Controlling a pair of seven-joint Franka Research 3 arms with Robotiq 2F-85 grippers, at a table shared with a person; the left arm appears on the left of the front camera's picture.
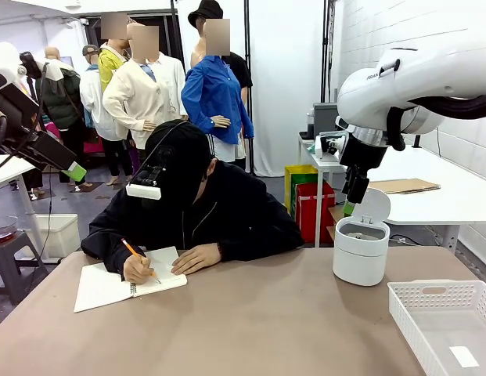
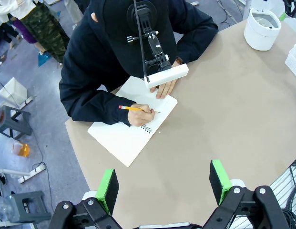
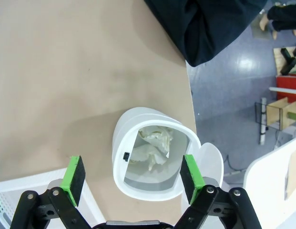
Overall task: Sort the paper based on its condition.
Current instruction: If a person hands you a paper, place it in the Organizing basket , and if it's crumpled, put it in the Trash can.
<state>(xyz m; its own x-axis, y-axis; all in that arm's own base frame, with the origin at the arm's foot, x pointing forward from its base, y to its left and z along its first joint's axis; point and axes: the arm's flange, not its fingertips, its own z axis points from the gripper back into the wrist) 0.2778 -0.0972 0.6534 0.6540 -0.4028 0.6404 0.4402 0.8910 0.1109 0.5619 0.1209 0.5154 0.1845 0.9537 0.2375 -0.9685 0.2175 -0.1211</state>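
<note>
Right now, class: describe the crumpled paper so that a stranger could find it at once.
Start at the brown table, then find the small white bin with its lid flipped up, near the robot's right arm. The paper wad lies inside it, creased and lumpy, unlike the person's flat spiral notebook.

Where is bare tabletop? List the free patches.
Free: the wide tan stretch between the white spiral notebook and the white lidded bin, plus the near edge before the white slotted basket. Crowded: the far left, where the person's hands write.
</note>
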